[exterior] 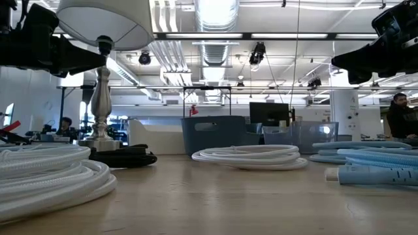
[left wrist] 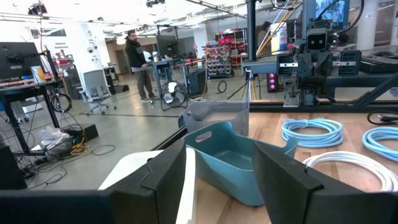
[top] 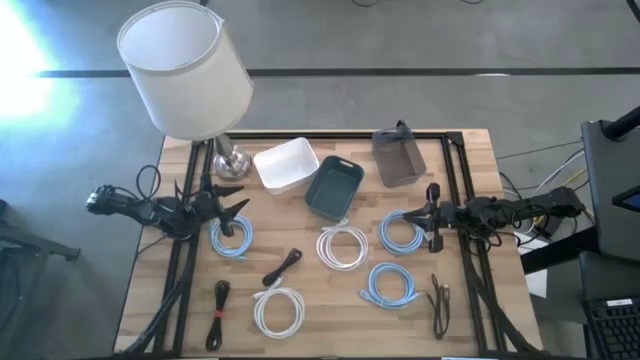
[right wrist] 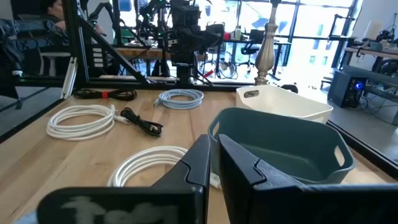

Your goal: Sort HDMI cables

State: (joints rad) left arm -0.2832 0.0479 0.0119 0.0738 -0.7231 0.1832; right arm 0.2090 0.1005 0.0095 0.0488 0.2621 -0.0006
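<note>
The HDMI cables lie loose on the wooden table. There are light-blue coils, white coils and black bundles. My left gripper hangs open and level above the table's left side, over the left light-blue coil, with nothing between its fingers. My right gripper hangs shut and level above the right side, beside the right light-blue coil; its fingers are closed on nothing.
A white bin, a teal bin and a grey bin stand in a row along the far middle. A lamp with a white shade stands at the far left. People show in the room beyond the table.
</note>
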